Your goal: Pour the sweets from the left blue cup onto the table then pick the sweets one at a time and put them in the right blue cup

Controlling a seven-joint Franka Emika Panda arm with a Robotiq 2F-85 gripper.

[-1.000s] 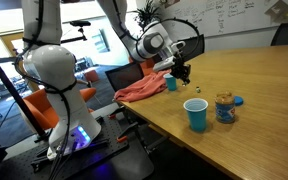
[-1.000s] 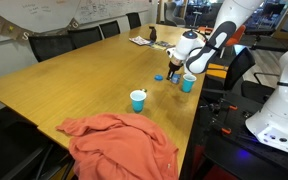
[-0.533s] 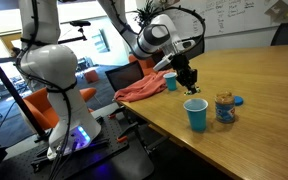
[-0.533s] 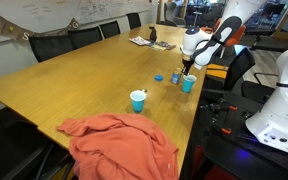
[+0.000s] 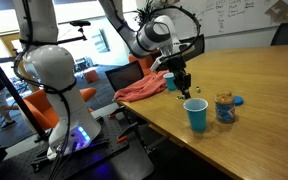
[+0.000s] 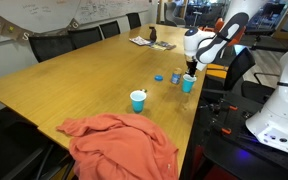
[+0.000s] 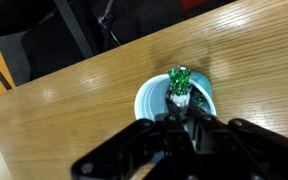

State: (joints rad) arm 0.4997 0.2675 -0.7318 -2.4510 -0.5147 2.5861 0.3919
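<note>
Gripper (image 5: 185, 90): in an exterior view, hangs fingers-down just above the right cup (image 5: 196, 116), jaws drawn nearly together; what they hold is too small to tell here
Right cup: upright on the table (image 5: 269, 95), near its front edge
Left cup (image 5: 170, 83): upright, behind the gripper and partly hidden by it, just beside a pink cloth (image 5: 142, 90) that drapes over the table edge
Jar (image 5: 225, 108): clear, yellowish contents, beside the right cup; blue lid (image 5: 238, 101) lies on the table touching or just beside it

Gripper (image 6: 191, 69): in an exterior view, directly over the right cup (image 6: 188, 84), near the table (image 6: 74, 85) edge
Left cup (image 6: 137, 100): upright, well apart from the right cup, near the cloth (image 6: 119, 145)
Jar (image 6: 174, 75): near the right cup; lid (image 6: 159, 77) beside it

Gripper (image 7: 182, 96): wrist view, fingertips pinched on one small sweet (image 7: 180, 79), which looks green here
Sweet: held over the mouth of the right cup (image 7: 149, 100), pale blue inside
Table (image 7: 74, 110): wood grain all round the cup
</note>
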